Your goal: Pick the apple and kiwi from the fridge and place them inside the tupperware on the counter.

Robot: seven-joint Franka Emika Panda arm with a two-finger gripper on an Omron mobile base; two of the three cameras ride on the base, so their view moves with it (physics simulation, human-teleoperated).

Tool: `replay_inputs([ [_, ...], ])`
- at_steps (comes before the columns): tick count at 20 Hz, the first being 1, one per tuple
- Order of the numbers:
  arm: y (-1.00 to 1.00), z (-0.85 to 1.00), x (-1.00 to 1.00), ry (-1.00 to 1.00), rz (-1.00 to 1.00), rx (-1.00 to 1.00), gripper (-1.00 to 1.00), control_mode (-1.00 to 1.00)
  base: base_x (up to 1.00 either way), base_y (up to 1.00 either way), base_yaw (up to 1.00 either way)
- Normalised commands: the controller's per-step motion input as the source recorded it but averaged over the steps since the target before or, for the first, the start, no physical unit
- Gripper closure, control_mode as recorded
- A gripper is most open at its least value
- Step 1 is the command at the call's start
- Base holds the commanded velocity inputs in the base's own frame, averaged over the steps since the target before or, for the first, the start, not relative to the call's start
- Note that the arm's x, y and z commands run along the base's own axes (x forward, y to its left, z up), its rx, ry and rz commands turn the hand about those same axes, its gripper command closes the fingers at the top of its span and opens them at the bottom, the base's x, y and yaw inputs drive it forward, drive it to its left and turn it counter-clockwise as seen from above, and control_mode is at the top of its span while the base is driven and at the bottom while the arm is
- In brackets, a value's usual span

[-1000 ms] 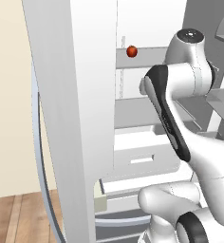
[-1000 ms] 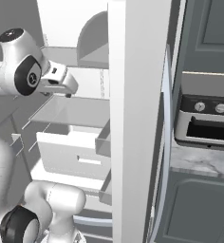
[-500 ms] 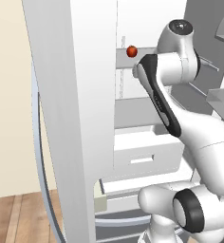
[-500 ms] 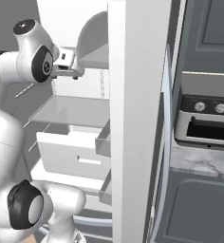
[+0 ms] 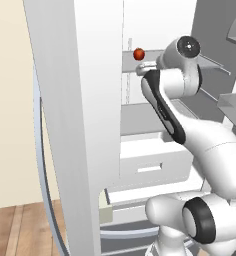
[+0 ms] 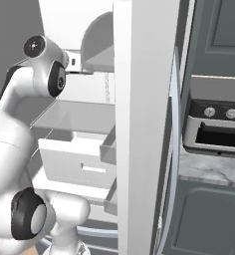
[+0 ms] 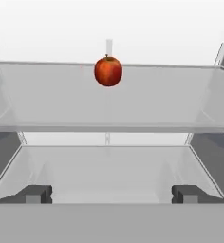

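Fridge (image 5: 85, 125) open: smooth pale grey-white walls, tall flat door panel in foreground. One apple (image 7: 108, 71): round, glossy red with orange patch, short stem; sits toward rear centre of upper translucent glass shelf (image 7: 109, 102). Second glass shelf just below. Two boxy white drawers (image 5: 150, 162) stacked beneath shelves. Gripper (image 7: 111, 193): jaws spread wide, nothing between, two dark squarish fingertips (image 7: 35, 193) well short of apple. Right: marbled stone counter (image 6: 209, 172), one dark toaster oven (image 6: 216, 127) on it.

A kitchen is showing here: an open fridge (image 5: 85, 125) is occupying frame centre, with a marbled counter (image 6: 209, 172) and toaster (image 6: 216, 127) at right.
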Motion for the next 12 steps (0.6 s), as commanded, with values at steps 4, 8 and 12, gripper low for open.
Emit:
replay_inputs([
  [4,0.0,0.38,0.61,0.01,0.0,0.0,-1.0,-1.0,0.0,0.0,0.0],
  [8,0.0,0.27,0.52,0.01,0.01,0.0,-1.0,-1.0,0.0,0.0,0.0],
  [12,0.0,-0.01,0.41,0.0,0.05,0.0,-1.0,-1.0,0.0,0.0,0.0],
])
